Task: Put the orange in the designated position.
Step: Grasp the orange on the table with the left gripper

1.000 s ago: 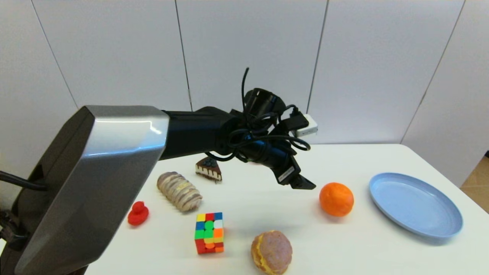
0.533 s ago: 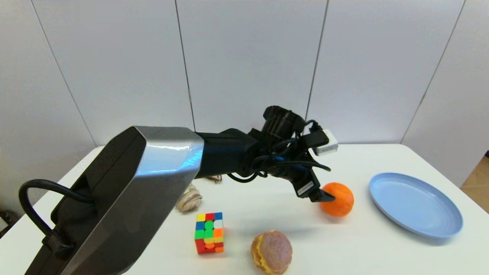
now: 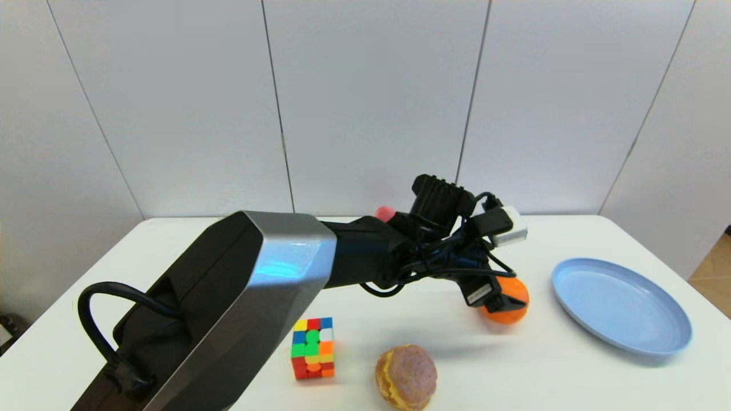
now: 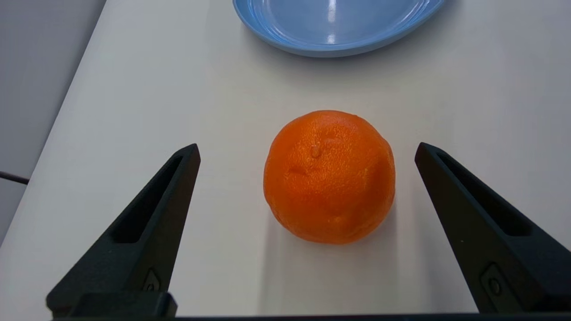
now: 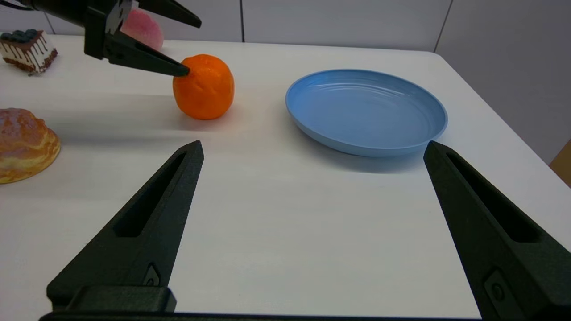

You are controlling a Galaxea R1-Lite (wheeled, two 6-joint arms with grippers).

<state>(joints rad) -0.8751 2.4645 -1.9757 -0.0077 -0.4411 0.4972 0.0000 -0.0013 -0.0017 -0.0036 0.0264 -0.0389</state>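
Observation:
The orange (image 4: 329,176) rests on the white table, just short of the light-blue plate (image 4: 334,26). My left gripper (image 4: 308,146) is open and low over the table, with one finger on each side of the orange and a clear gap on both sides. In the head view the left gripper (image 3: 498,298) partly covers the orange (image 3: 514,305). The right gripper (image 5: 313,145) is open and empty, hovering near the table's front right. No mark on the tabletop shows the designated position.
The blue plate (image 3: 621,305) lies right of the orange. A Rubik's cube (image 3: 312,348) and a round bun (image 3: 406,377) sit near the front. A pink peach (image 5: 142,26) and a cake slice (image 5: 27,49) are at the back.
My left arm has swung right and down, so the open fingers that were left of the orange now stand on either side of it. The arm now hides the duck, roll and cake.

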